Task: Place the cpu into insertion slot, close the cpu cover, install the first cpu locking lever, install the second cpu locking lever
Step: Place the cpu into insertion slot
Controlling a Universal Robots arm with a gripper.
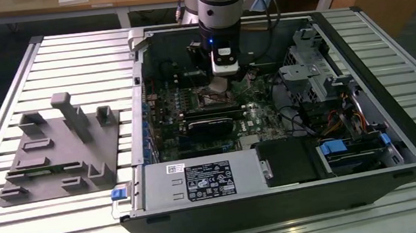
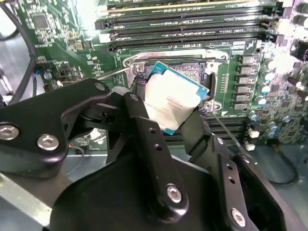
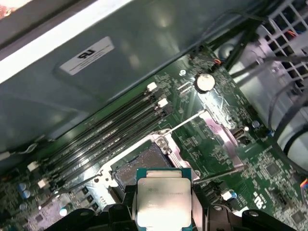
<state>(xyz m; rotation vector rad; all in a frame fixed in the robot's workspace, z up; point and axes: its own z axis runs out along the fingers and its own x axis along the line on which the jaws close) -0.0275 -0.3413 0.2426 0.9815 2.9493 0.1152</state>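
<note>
- The black metal jaws pinch the cpu [image 2: 171, 98] by its edges: a flat square chip, dull silver top, teal rim.
- It hangs just over the insertion slot [image 3: 139, 166], a dark square socket with a silvery rim on green board [image 3: 269, 168].

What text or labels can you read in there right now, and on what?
Nothing reads clearly.
Power supply label: print too small to read.
Wall sticker, first wrist view: blurred, unreadable.
cpu, held in the gripper: faint print on its top, unreadable.
Board markings: too small to read.
</note>
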